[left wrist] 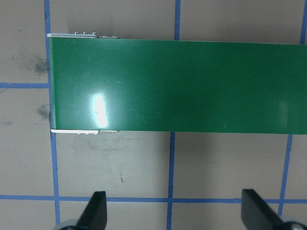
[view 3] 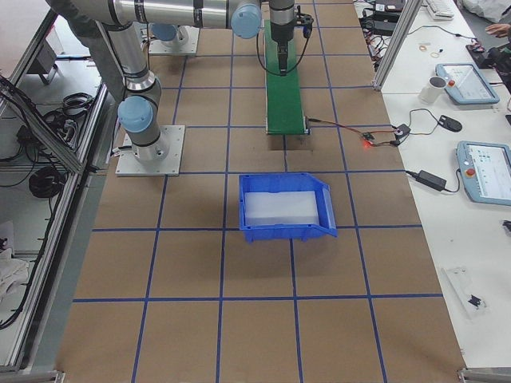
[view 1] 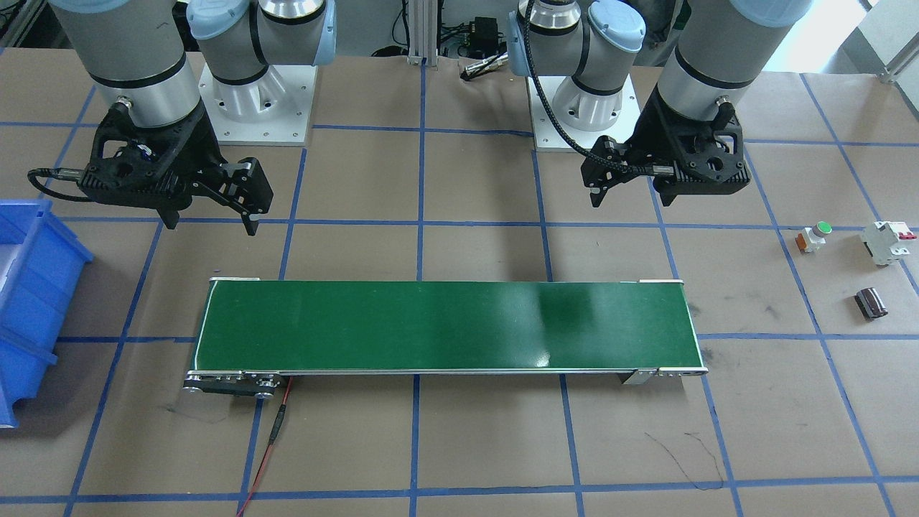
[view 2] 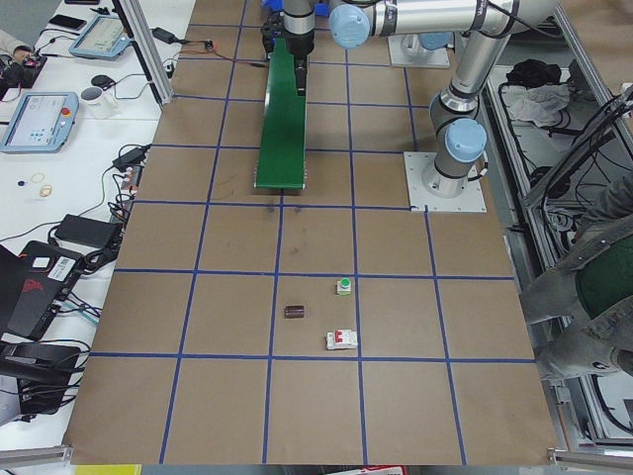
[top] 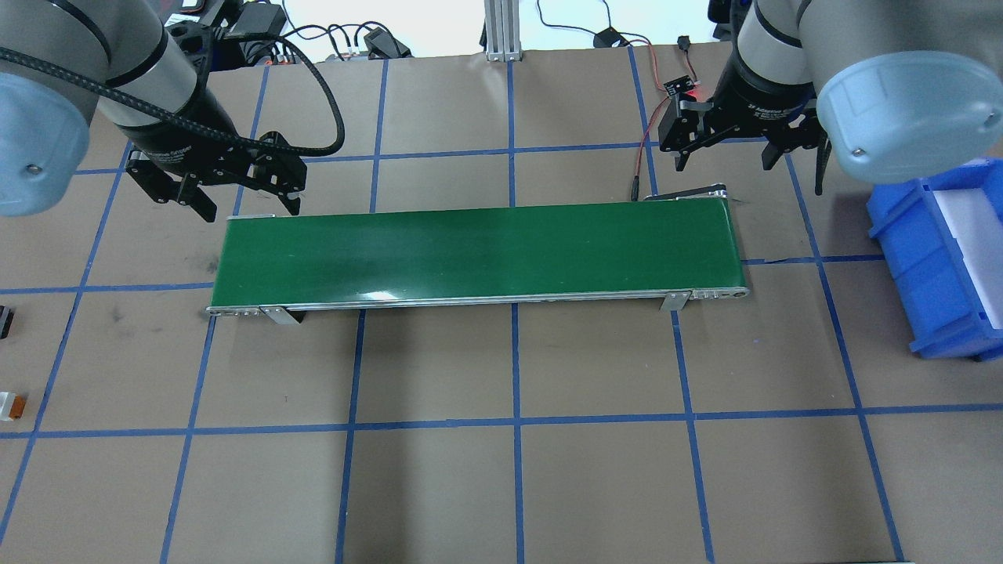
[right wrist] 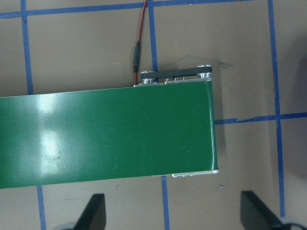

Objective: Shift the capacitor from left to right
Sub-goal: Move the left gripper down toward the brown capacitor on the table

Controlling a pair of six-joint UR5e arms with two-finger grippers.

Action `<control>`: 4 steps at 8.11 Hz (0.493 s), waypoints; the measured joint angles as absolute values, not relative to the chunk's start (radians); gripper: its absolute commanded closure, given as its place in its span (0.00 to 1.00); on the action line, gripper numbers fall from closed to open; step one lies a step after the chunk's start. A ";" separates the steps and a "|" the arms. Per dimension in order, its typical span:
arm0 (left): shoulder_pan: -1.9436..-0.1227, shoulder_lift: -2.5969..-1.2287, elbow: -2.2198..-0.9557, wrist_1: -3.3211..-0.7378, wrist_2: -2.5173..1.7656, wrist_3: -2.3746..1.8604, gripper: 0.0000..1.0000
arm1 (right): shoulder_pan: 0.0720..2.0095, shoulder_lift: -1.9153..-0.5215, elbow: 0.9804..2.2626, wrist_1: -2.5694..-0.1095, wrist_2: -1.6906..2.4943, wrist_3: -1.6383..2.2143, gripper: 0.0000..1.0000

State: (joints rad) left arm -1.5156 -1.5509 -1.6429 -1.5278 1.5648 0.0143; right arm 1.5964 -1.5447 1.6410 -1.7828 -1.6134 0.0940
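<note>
Nearest us in the front-facing view, the table (view 1: 467, 445) is matt brown sheeting marked into squares with blue tape. On it lies the belt (view 1: 445, 327), a long, glossy green strip between thin metal rails, with a red wire (view 1: 276, 438) trailing from one end. We judge that it spans the middle so parts can travel from one arm's reach to the other's. Off the belt's end on the robot's left, well apart from it, the capacitor (view 1: 871, 302) lies on its side on the bare table. It is a stubby dark brown part with paler end bands, untouched, so the move has not begun. Rounded as it looks, we think it may roll if nudged. Just beyond it stand the button (view 1: 815, 237), white and orange under a green cap, and the boxy white breaker (view 1: 889, 242) with its red switch. At the opposite end sits the bin (view 1: 29, 287), blue moulded plastic with its mouth upward, likely the place for delivered parts. Farther back, the left gripper (view 1: 628, 194) and right gripper (view 1: 212, 215) hang above the table on the robot's side of the belt, one near each end. Both black pincers are spread wide and hold nothing, which we read as a ready pose.
</note>
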 measured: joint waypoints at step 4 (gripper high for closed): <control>-1.515 -1.551 -1.643 -1.528 1.565 0.015 0.00 | 1.594 -1.545 1.640 -1.762 -1.617 0.085 0.00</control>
